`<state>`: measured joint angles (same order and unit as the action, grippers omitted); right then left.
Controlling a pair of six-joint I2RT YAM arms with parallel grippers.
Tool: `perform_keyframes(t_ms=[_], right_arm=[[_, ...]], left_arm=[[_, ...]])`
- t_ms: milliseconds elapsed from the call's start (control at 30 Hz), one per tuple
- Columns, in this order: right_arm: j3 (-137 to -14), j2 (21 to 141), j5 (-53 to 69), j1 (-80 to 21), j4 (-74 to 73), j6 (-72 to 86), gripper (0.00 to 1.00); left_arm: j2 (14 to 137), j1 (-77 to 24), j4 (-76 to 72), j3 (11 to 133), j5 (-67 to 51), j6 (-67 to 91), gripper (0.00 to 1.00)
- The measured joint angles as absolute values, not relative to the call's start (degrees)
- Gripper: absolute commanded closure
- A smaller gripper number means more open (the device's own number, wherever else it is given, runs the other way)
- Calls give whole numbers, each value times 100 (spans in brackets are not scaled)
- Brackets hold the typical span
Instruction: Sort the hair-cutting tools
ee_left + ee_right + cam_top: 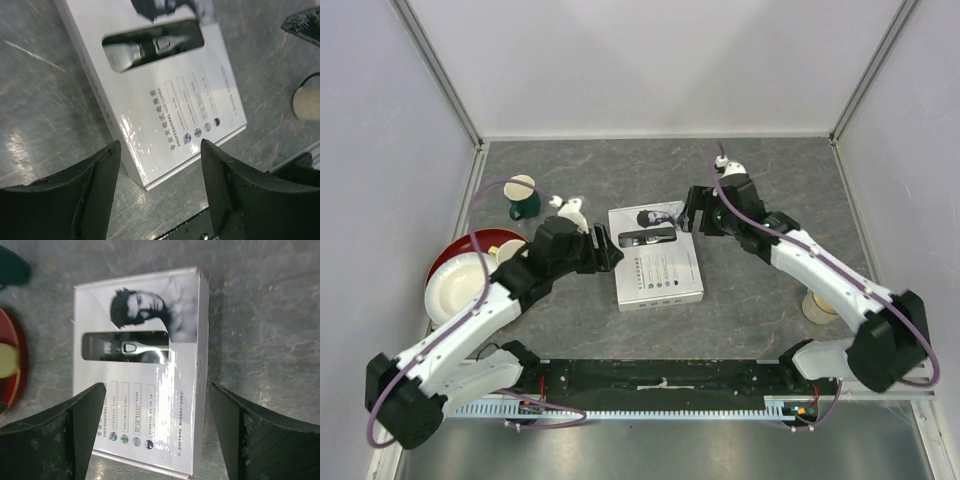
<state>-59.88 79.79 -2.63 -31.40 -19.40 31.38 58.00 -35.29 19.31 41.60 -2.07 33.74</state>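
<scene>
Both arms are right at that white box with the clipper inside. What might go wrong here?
The open left end effector and right end effector hover at the same glossy white cardboard box, so they might collide or shove it. The silver-and-black clipper sits behind the box's window, so a grab may crush cardboard. The right arm passes close to a cream mug and might tip it.

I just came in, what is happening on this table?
Two robot arms hover at a closed white cardboard box lying on the grey table. Its window shows a silver-and-black electric clipper inside. The left fingers and the right fingers stand open close to the box, holding nothing.
</scene>
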Motion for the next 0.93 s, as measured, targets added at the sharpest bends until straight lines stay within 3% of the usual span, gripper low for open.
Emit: perform_keyframes(t_ms=[400,933], right_arm=[[-6420,5867,-720,-3085,-2891,2906,3],[-7170,5133,-913,-3085,-3776,2709,2]], left_arm=[[4211,-3509,3551,5496,451,2886,20],[3782,-3509,4215,6206,377,2858,14]])
